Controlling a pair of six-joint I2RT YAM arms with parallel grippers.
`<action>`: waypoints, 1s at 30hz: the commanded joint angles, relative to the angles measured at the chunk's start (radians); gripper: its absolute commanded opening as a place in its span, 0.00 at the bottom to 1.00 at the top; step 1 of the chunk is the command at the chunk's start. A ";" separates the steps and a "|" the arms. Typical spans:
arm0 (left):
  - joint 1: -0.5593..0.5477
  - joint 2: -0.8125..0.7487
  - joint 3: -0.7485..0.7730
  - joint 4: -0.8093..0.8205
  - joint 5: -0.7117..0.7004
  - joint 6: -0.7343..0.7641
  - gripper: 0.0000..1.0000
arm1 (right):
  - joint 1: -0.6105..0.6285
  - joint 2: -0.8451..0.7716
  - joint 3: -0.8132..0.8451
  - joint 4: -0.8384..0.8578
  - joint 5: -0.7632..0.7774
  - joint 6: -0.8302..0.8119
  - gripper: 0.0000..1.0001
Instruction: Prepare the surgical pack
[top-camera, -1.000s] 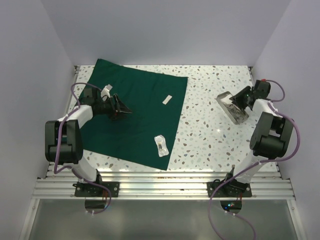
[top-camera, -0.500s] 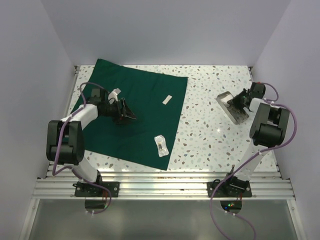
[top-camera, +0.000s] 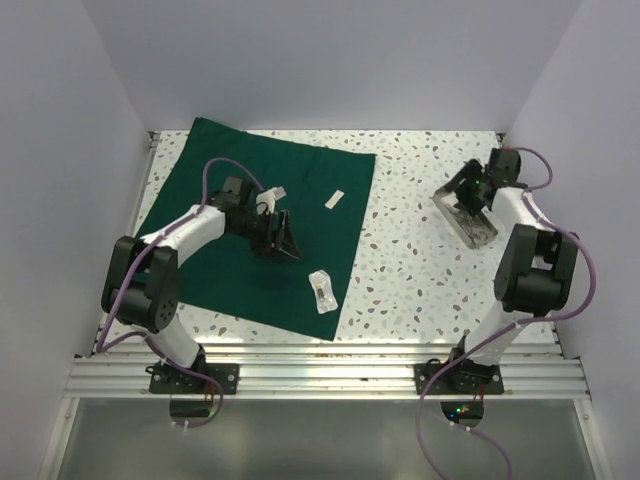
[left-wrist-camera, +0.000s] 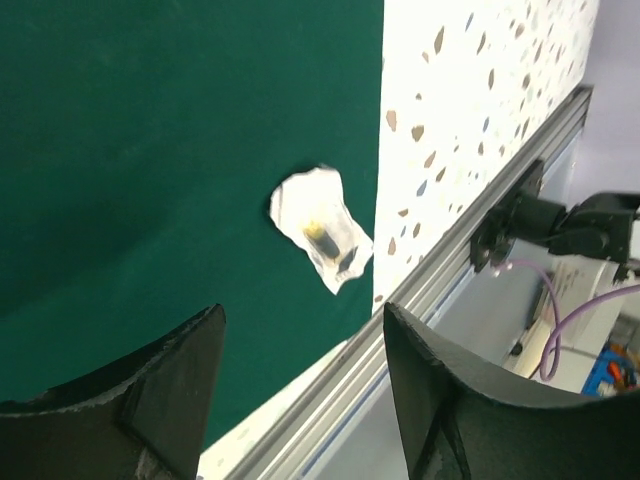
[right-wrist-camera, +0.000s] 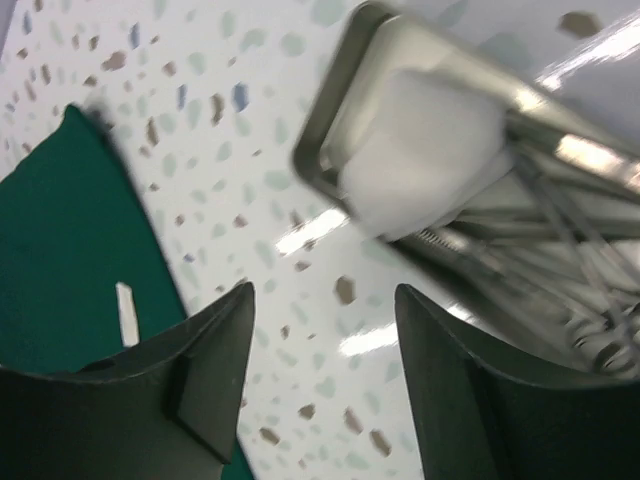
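**L claw** (top-camera: 287, 244): jaws wide apart, nothing between them. Hangs over the surgical pack (top-camera: 300, 180), a dk green drape spread flat on the speckled table (top-camera: 410, 250). Cloth lies directly beneath the claw and extends behind it.

Clear packet (left-wrist-camera: 322, 230) w/ a small dark item inside lies on the drape ahead of the L fingertips, near the cloth's edge, not touching them. White strip (top-camera: 335, 199) is also on the drape, off to one side of the claw, apart.

**R claw** (right-wrist-camera: 322, 300): jaws apart, empty. Metal tray (right-wrist-camera: 330, 100) is ahead & slightly right, holding a white pad (right-wrist-camera: 420, 160) & steel instruments (right-wrist-camera: 560, 230). Pack is well apart, to this claw's left.
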 joint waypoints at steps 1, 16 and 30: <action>-0.070 0.024 0.009 -0.055 -0.034 0.017 0.68 | 0.142 -0.172 0.086 -0.250 0.107 -0.079 0.66; -0.213 0.109 -0.075 0.147 -0.055 -0.220 0.51 | 0.520 -0.723 -0.222 -0.505 0.059 -0.190 0.72; -0.221 0.230 -0.044 0.230 -0.101 -0.311 0.40 | 0.520 -1.001 -0.318 -0.677 0.035 -0.243 0.71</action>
